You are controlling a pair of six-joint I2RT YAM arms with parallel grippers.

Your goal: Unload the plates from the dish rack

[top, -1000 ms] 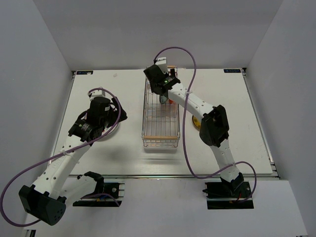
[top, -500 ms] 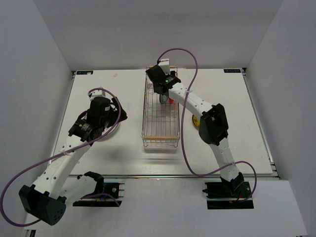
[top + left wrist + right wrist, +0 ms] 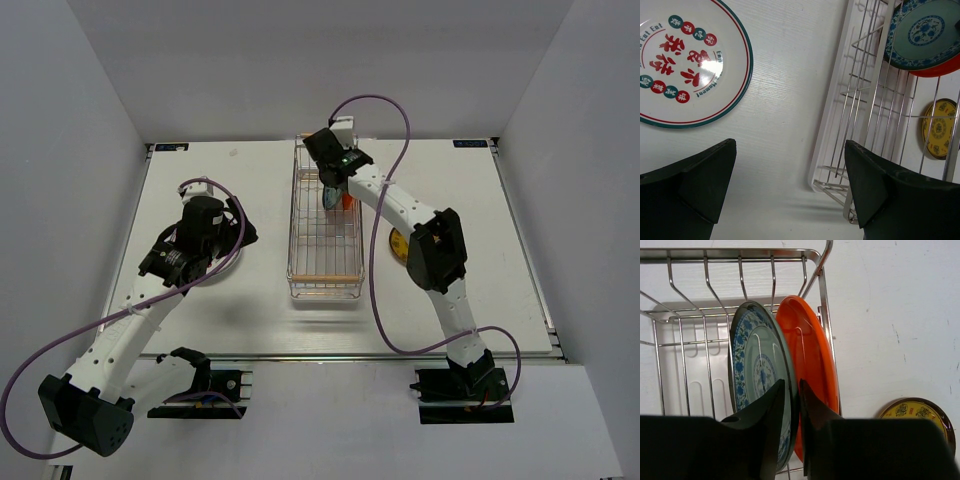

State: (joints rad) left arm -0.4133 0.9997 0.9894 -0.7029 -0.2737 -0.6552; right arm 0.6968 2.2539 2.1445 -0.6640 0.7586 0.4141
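The dish rack [image 3: 294,232] stands mid-table with two small plates upright at its far end. My right gripper [image 3: 791,390] reaches down there and is shut on the rim of the grey-teal plate [image 3: 757,365], one finger on each face. The orange-red plate [image 3: 812,365] leans right behind it. A mustard-yellow plate [image 3: 917,415] lies flat on the table to the right of the rack. My left gripper [image 3: 790,145] hangs open over bare table left of the rack [image 3: 865,105]. Beside it lies a white plate with red marks [image 3: 685,60].
The rack's near part [image 3: 325,255] holds nothing, and a wooden handle [image 3: 325,278] crosses its near end. White walls close in the table on the left, the back and the right. The right arm's purple cable [image 3: 385,130] loops above the rack.
My right gripper has shifted a little to the right over the rack's far end and its jaws have closed onto the grey-teal plate's rim. The left arm has stayed still.
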